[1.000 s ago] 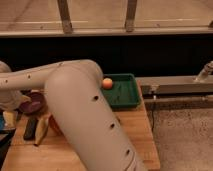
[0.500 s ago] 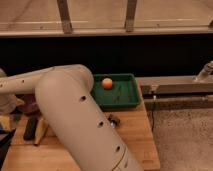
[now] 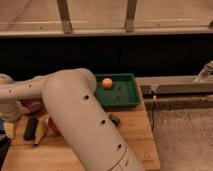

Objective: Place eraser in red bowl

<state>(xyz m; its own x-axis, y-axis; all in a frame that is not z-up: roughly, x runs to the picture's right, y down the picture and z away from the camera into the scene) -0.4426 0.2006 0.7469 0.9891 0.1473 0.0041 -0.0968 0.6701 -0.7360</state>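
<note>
Eraser [image 3: 31, 128] lies on the table [image 3: 136, 134], tool partly in sight.

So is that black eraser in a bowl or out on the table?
Out. The eraser lies flat on the wooden table, no bowl around it. The gripper is partly in view, at the left.
</note>
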